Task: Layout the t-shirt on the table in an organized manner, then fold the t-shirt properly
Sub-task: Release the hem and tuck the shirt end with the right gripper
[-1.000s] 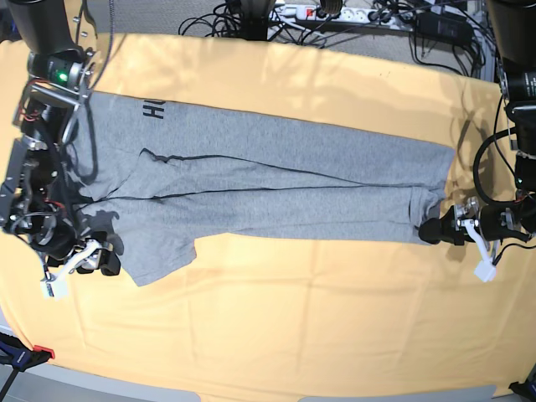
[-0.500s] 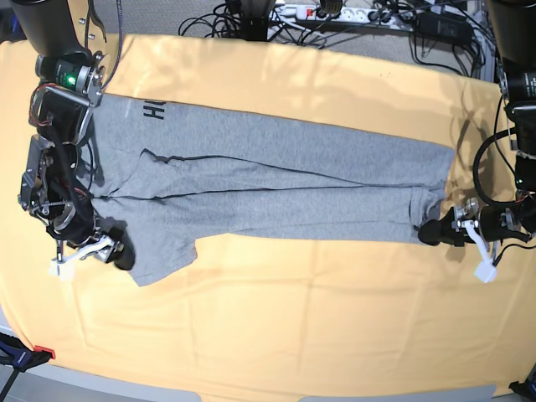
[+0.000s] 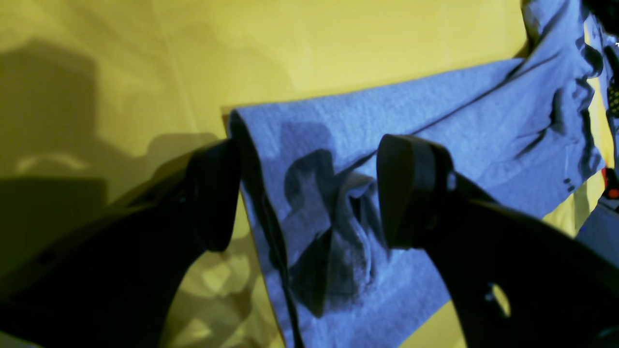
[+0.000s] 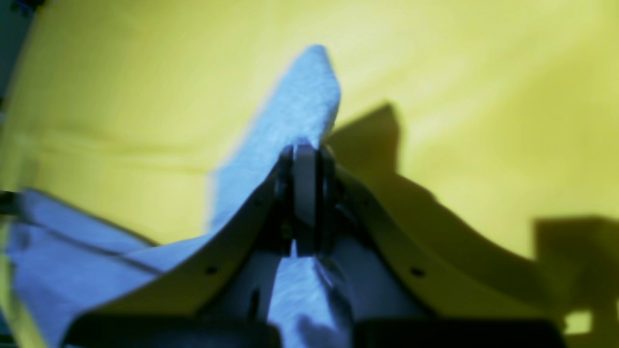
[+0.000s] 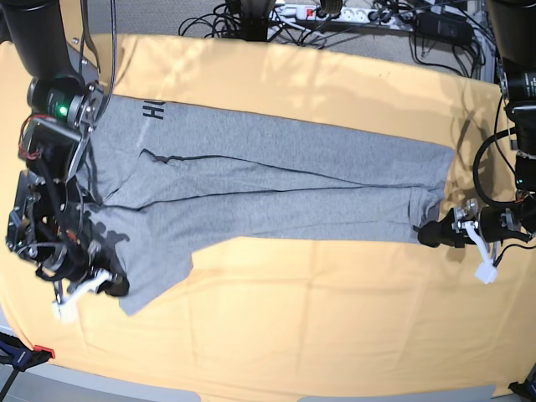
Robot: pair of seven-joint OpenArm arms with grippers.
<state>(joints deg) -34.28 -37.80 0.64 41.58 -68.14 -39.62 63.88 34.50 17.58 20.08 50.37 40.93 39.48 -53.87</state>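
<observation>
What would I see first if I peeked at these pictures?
A long grey t-shirt stretched across the middle of the yellow-orange table. At one end the right gripper is shut on the shirt's corner; at the other end the left gripper sits open at the shirt's edge. A tangle of black cables lies beyond the far edge of the table.

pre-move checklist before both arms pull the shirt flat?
1. Right claw shut on the t-shirt corner: ok.
2. Left claw gripping the opposite end: not ok, jaws open and straddling the bunched edge.
3. Cloth between the left jaws: ok, a fold sits there.
4. Shirt flat: not ok, folded lengthwise with creases.
5. Table room nearer the camera: ok.
6. Grip depth on the right: cannot tell, blurred.
</observation>
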